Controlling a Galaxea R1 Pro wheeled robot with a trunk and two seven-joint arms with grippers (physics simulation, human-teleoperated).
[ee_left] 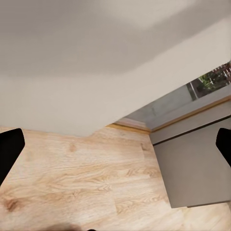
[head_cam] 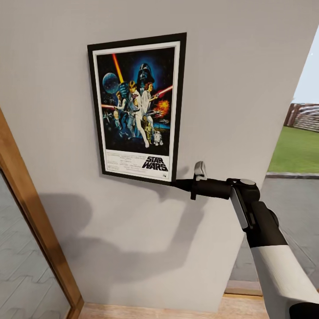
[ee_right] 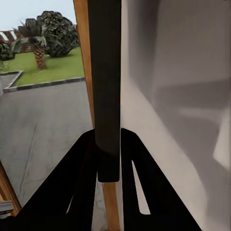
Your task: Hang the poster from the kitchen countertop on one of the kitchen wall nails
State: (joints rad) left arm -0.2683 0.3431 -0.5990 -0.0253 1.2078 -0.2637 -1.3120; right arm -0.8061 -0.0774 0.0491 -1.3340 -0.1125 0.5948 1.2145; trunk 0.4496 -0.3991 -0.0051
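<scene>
The poster [head_cam: 137,106] stands upright and flat against the pale wall [head_cam: 230,88], slightly tilted, its Star Wars artwork facing me. My right gripper [head_cam: 178,182] reaches in from the right and is shut on the poster's lower right corner. In the right wrist view the poster's black edge [ee_right: 107,72] runs straight out from between the clamped fingers [ee_right: 86,163]. My left gripper [ee_left: 115,149] is open and holds nothing; it hangs over the wooden floor [ee_left: 72,178]. No nail can be made out, and the kitchen countertop is out of view.
A wooden door frame [head_cam: 40,221] slants along the wall's left side. To the right of the wall is an opening onto pavement and a lawn [head_cam: 294,150]. A flat grey cabinet front [ee_left: 192,168] stands beside the left gripper.
</scene>
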